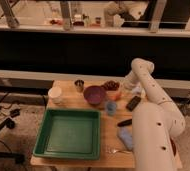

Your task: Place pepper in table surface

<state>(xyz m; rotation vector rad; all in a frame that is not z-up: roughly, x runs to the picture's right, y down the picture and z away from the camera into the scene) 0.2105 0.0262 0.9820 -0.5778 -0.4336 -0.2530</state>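
Pepper (115, 94) at gripper (121, 89), beside purple bowl (88, 98)

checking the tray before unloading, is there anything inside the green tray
No, the green tray shows only its bare floor, while the purple bowl and white cup stand on the table beyond it; the gripper is at the far edge.

The gripper (122, 90) sits right of centre at the table's far edge, mostly blocked by the white arm (150, 90); its tip blurs into the orange shape there. Whether that shape is the pepper (114, 93) or an apple cannot be told. The arm's lower body hides the right side of the table surface (108, 130) and runs off the bottom edge.
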